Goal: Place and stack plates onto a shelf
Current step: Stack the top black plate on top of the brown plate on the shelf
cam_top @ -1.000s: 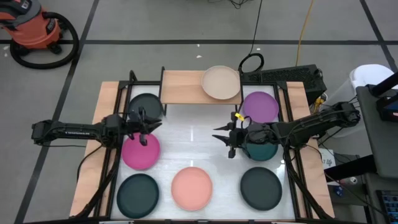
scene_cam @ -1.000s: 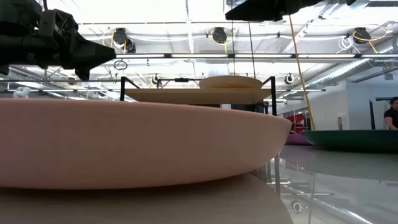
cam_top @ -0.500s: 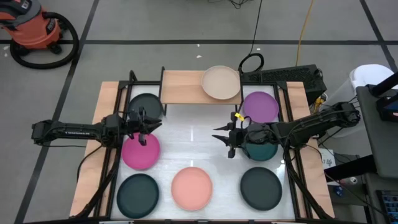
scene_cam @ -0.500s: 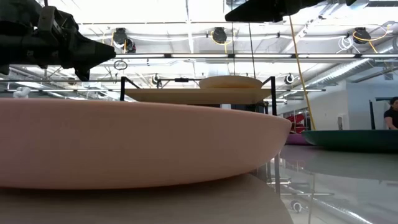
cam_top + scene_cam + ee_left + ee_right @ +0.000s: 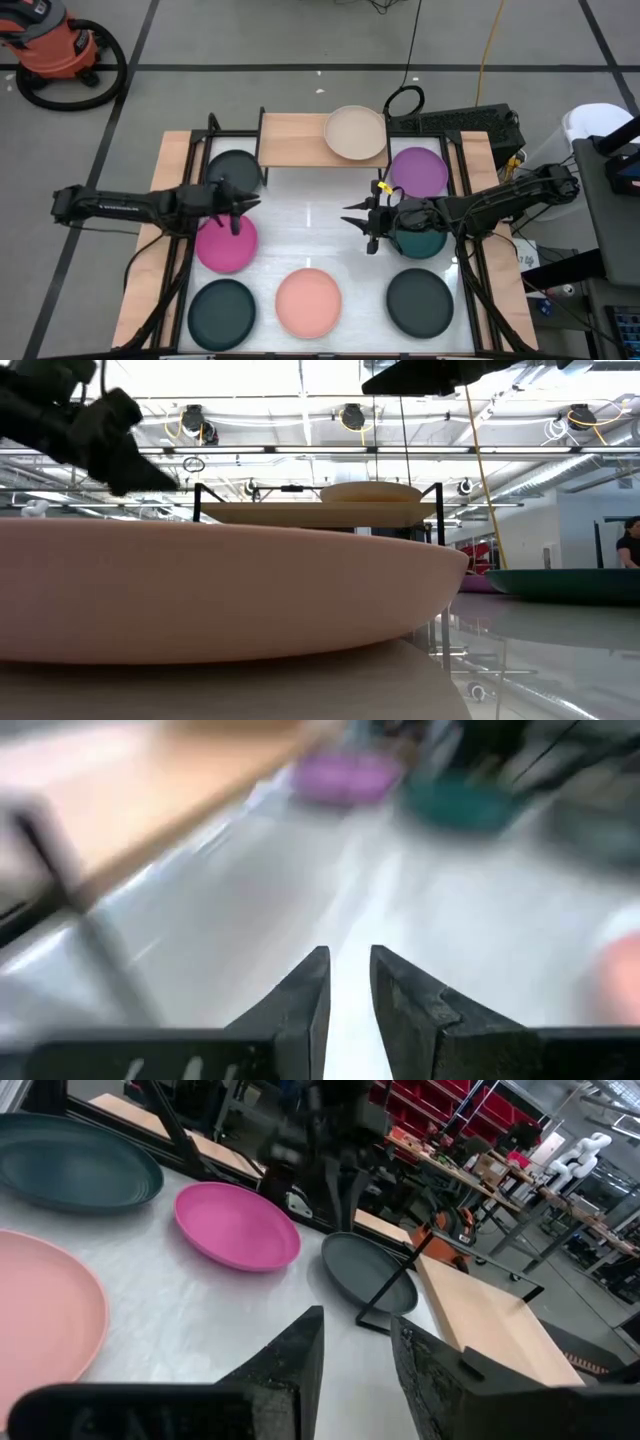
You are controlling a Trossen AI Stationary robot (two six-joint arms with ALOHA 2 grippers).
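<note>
High view: left claw (image 5: 238, 212) seemingly above magenta plate (image 5: 225, 244).

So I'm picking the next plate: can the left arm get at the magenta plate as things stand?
Probably yes. The left claw hangs over the far edge of the magenta plate, empty, with nothing lying on or over the plate.

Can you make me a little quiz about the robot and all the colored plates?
1. How many plates sit on the shelf?
2. True or false: the left hand is holding the magenta plate.
3. Which plate lies nearest the right hand: A) purple plate B) teal plate C) salmon plate?

Key: 1. One, the beige plate. 2. False; it holds nothing. 3. B.
</note>
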